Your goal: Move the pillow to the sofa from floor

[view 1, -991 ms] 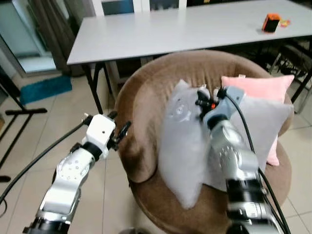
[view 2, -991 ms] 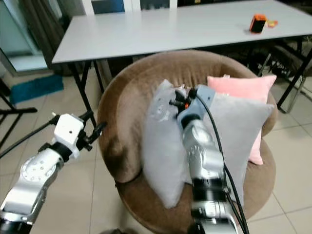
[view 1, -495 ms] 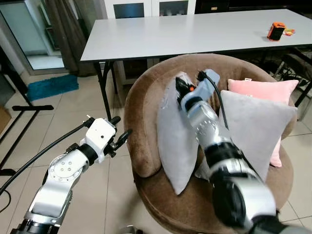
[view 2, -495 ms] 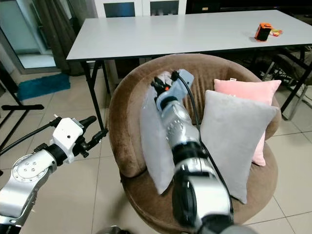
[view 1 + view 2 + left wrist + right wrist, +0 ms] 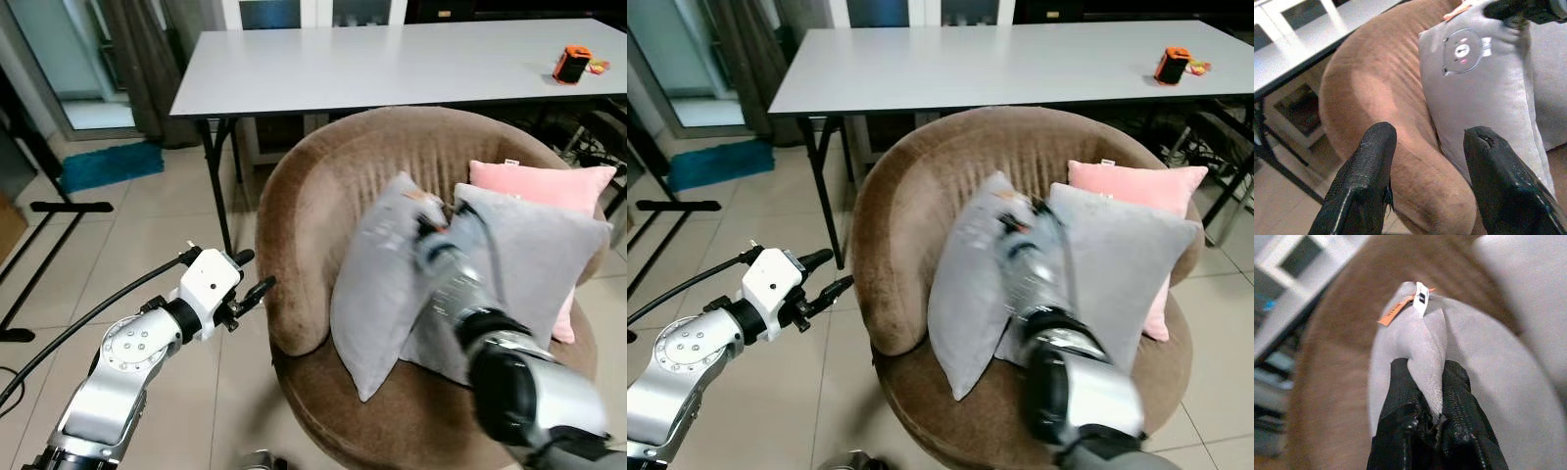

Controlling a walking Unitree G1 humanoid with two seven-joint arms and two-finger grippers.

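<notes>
My right gripper (image 5: 1432, 423) has dropped lower vs 0.5 s ago, fingers pinching the grey pillow (image 5: 377, 284) by its top corner. Pillow stands upright in the brown chair (image 5: 313, 211), w/ 2 more cushions, grey (image 5: 534, 264) and pink (image 5: 544, 186). Left gripper (image 5: 1425, 178) spread, just outside the chair.

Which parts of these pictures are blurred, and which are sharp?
Both eye views: the right arm is smeared, the chair and table sharp. Left wrist view: sharp. Right wrist view: pincer and pillow corner fairly clear, background soft.
</notes>
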